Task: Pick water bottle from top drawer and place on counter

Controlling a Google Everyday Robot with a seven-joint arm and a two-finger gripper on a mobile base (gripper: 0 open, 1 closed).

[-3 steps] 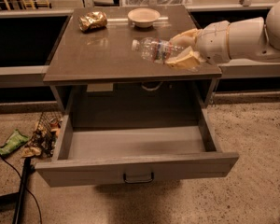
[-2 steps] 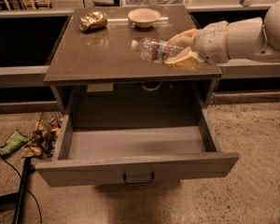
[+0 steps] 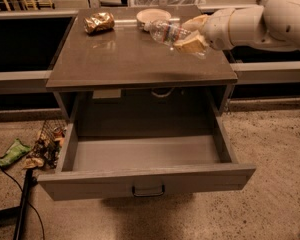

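Note:
The water bottle (image 3: 166, 32) is clear with a dark label band and lies on its side, cap pointing left. My gripper (image 3: 188, 34) comes in from the right and is shut on the bottle's base end. It holds the bottle just above the back right part of the counter (image 3: 125, 59). The bottle's cap end is close to the white bowl. The top drawer (image 3: 145, 180) is pulled fully out below the counter and its grey inside shows nothing in it.
A gold foil bag (image 3: 99, 22) lies at the counter's back left. A white bowl (image 3: 153, 16) sits at the back centre. Litter and a wire basket (image 3: 46, 145) lie on the floor left of the cabinet, with a black cable (image 3: 21, 204).
The gripper has carried the bottle up and farther back over the counter, closer to the white bowl. The drawer and the other things have not moved.

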